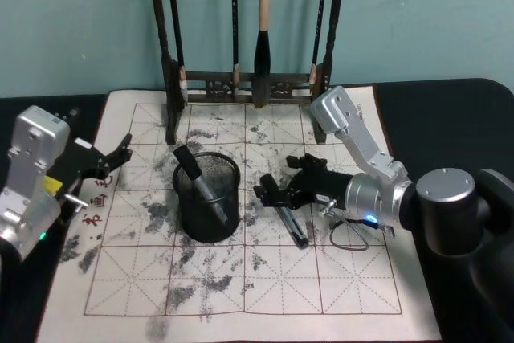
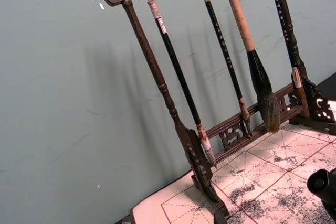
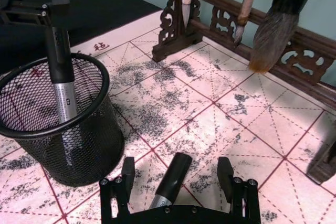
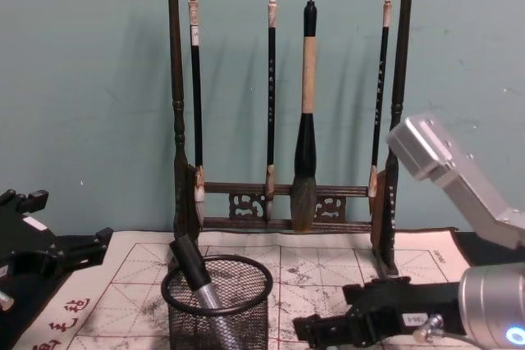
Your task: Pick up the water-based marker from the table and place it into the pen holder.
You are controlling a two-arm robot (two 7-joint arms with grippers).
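Note:
A water-based marker [image 1: 294, 227] with a black cap and silver barrel lies on the ink-stained practice mat, right of the pen holder [image 1: 230, 213]. My right gripper [image 1: 279, 181] hangs low over its cap end, open. In the right wrist view the marker [image 3: 170, 179] lies between the two spread fingers [image 3: 127, 174], which do not touch it. The black mesh pen holder [image 3: 89, 145] stands upright with another marker [image 3: 62, 77] leaning inside it. My left gripper [image 1: 119, 155] rests open and empty at the mat's left edge.
A tall dark wooden brush rack [image 1: 241, 84] with several hanging brushes stands at the back of the mat [image 1: 353, 279]. It also rises behind the pen holder [image 4: 238, 321] in the chest view as the brush rack [image 4: 287, 202]. Black tabletop surrounds the mat.

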